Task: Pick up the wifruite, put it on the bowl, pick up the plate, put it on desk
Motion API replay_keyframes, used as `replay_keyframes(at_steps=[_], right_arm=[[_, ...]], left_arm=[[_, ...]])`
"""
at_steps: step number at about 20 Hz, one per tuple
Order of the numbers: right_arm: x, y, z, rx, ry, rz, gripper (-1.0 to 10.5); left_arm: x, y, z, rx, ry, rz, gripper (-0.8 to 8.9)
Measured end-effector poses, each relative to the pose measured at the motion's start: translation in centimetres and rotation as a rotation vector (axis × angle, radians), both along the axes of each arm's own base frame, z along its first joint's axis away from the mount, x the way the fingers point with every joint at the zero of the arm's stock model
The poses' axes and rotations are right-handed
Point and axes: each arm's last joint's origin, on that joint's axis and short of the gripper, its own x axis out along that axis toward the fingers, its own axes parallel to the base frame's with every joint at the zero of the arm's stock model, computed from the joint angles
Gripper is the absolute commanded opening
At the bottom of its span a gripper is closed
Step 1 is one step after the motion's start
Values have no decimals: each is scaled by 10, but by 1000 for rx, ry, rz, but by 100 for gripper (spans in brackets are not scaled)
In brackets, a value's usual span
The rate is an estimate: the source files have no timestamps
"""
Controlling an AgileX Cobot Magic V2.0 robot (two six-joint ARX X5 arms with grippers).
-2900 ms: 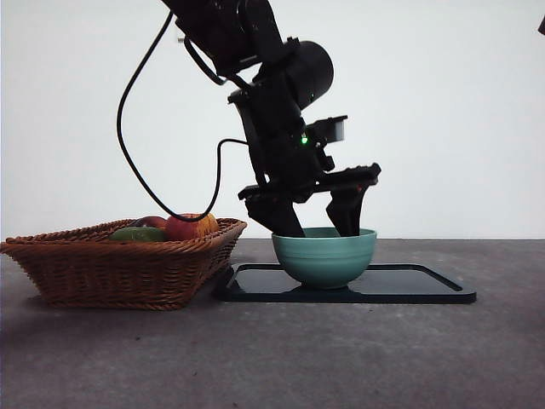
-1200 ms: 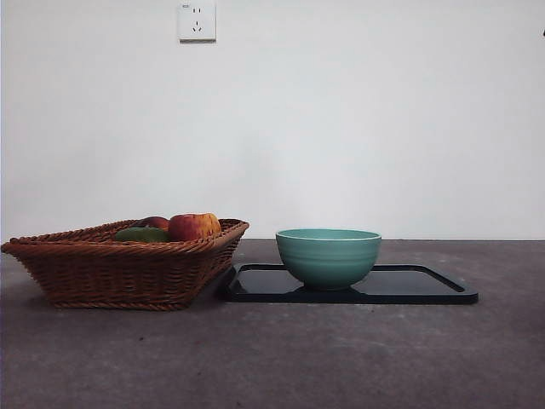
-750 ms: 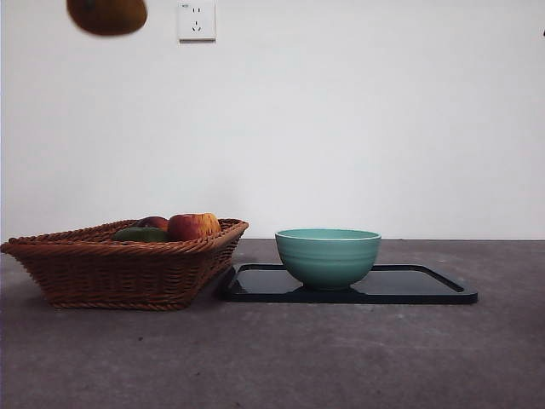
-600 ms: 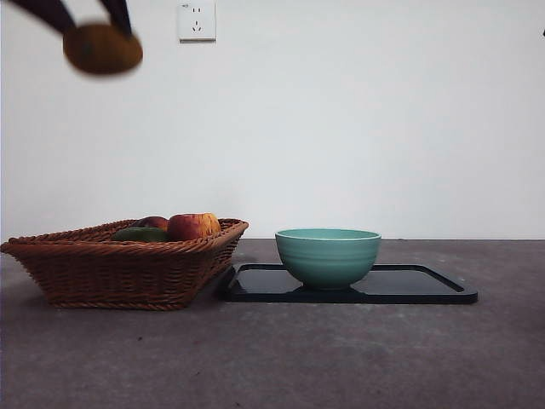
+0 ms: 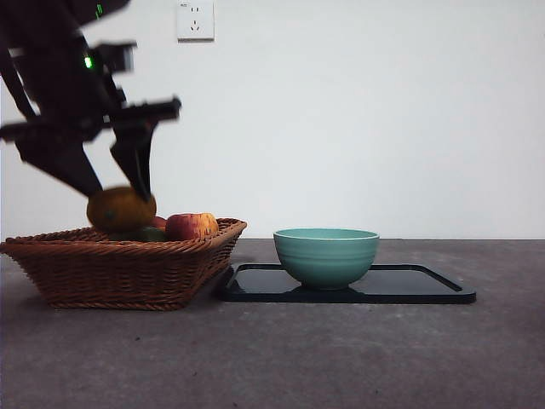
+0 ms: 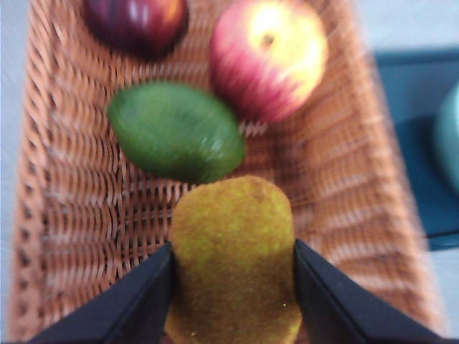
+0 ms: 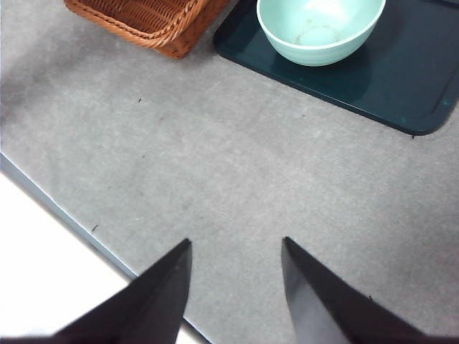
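Left gripper [image 6: 233, 269], wrist view: note the two black jaws closed part-way onto the kiwi [image 6: 233, 258], one on each flank. The fruit's long axis runs along the jaws, toward the camera, so the grip falls across its short width. Below it lie the basket [image 6: 64, 215], a green fruit [image 6: 176, 130], an apple [image 6: 269, 56] and a dark red fruit [image 6: 136, 21]. Whether the kiwi touches the weave cannot be told from this view.

Front view: you see the same gripper [image 5: 115, 192] entering from the upper left, with the kiwi [image 5: 121, 210] at about the height of the basket [image 5: 119, 273] rim, beside the apple [image 5: 192, 226]. The bowl [image 5: 326, 256] stands well apart, on the black tray [image 5: 409, 288], beyond the basket's near corner. The transfer appears to call for a lowering into the basket, then a release there.

Right gripper [image 7: 237, 276], wrist view: its jaws are spread and hold nothing, above the bare desk [image 7: 215, 179]. Only this view looks into the bowl [image 7: 319, 29], which appears empty apart from faint marks; the front view hides the interior.
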Motion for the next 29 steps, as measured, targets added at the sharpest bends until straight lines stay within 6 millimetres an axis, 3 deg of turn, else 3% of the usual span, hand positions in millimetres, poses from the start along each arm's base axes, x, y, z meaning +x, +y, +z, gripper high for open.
replay_keyframes(at_steps=[5, 10, 15, 24, 29], right_arm=[[0, 0, 0, 0, 0, 0, 199], [0, 0, 0, 0, 0, 0, 199], [0, 0, 0, 0, 0, 0, 199], [0, 0, 0, 0, 0, 0, 199], [0, 0, 0, 0, -1, 0, 199]], left_arm=[[15, -4, -27, 46, 50, -18, 217], [22, -8, -42, 64, 67, -31, 219], [22, -8, -42, 64, 66, -31, 323], [21, -7, -42, 68, 76, -31, 323], [8, -1, -10, 33, -2, -30, 376]])
